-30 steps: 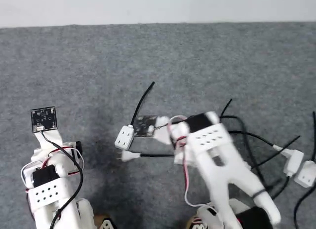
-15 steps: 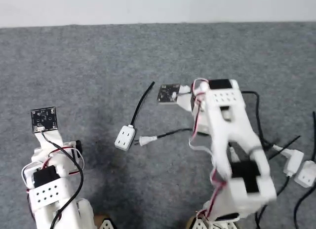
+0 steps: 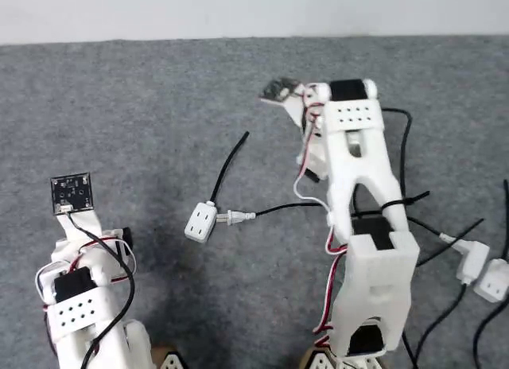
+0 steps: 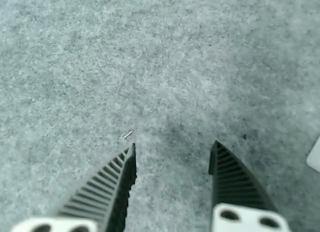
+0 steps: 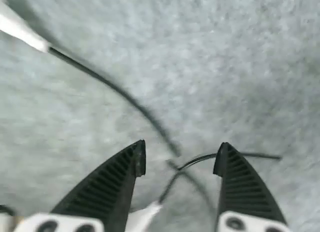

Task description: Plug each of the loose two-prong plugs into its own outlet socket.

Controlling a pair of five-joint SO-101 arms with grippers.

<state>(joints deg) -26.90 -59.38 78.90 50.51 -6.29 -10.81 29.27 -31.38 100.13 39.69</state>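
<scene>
A white outlet socket point(image 3: 200, 223) on a black cord lies mid-table. A white two-prong plug point(image 3: 231, 218) lies right beside it, prongs pointing at it; I cannot tell if they are in. The plug point(image 5: 20, 29) also shows in the right wrist view, its black cable point(image 5: 125, 94) running across the carpet under my right gripper point(image 5: 182, 144), which is open and holds nothing. My right arm point(image 3: 358, 146) stretches toward the table's far side. My left gripper point(image 4: 173, 146) is open over bare carpet; its arm point(image 3: 79, 289) sits folded at the near left.
At the right edge lie another white plug point(image 3: 473, 258) and socket point(image 3: 493, 280) among several black cables point(image 3: 413, 226). A white edge point(image 4: 315, 154) shows in the left wrist view. The grey carpet point(image 3: 119, 106) ends at a pale wall strip at the back.
My right arm has swung from beside the socket up toward the far side of the table. The plug has shifted from below the socket to right beside it. The left arm has not moved.
</scene>
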